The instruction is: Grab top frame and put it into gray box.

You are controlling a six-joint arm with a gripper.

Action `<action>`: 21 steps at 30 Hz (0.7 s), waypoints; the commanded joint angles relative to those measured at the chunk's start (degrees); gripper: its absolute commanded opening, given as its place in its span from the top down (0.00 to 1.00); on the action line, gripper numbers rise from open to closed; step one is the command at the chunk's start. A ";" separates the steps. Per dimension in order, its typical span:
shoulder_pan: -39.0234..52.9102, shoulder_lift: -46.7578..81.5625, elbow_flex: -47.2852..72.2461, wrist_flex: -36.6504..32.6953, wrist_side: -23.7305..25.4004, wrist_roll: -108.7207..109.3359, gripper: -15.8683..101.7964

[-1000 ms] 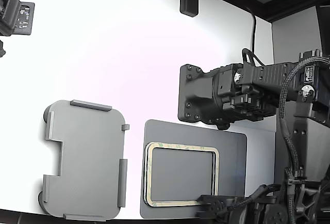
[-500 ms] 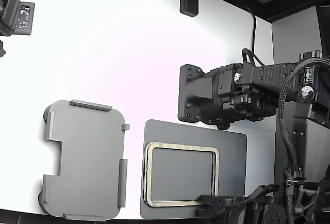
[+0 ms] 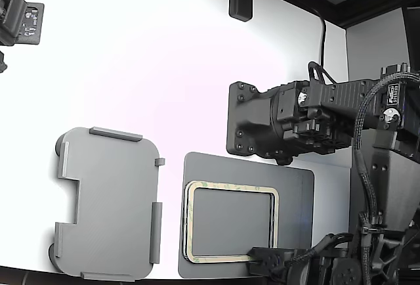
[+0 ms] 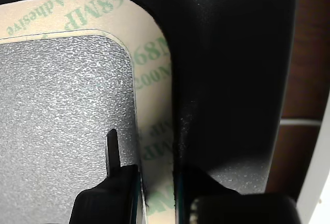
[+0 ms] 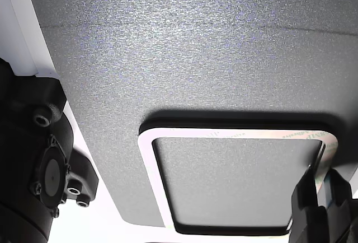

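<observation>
Little has shifted since the earlier frames: only the arm with its claw and cables at the lower right of the exterior view sits slightly differently, while everything else lies as before.

The top frame (image 3: 230,221) lies flat on the dark gray mat (image 3: 295,186), in the lower middle of the exterior view, its open middle showing the mat's grainy surface. In the wrist view its tan strip (image 4: 154,79) carries green printed lettering and curves round a corner. The claw (image 4: 156,182) straddles one side of that strip, one finger on the inner edge and one on the outer; its fingers are close against the strip, pinching it. In the exterior view the claw (image 3: 266,257) sits at the frame's lower right corner.

The gray box (image 3: 108,203) rests on the white tabletop (image 3: 144,68) just beside the mat, on the exterior view's left, apart from the frame. The base and shoulder of the claw's black arm (image 3: 289,121) sit beyond the mat in the right middle.
</observation>
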 commanded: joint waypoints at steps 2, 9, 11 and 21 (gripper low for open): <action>-1.32 2.11 -0.79 -0.97 0.00 0.35 0.89; -1.41 2.64 -2.64 1.41 -0.18 0.09 0.95; -1.41 2.90 -3.60 2.55 -0.18 0.09 0.95; -2.81 6.86 -10.02 9.67 6.06 32.26 0.95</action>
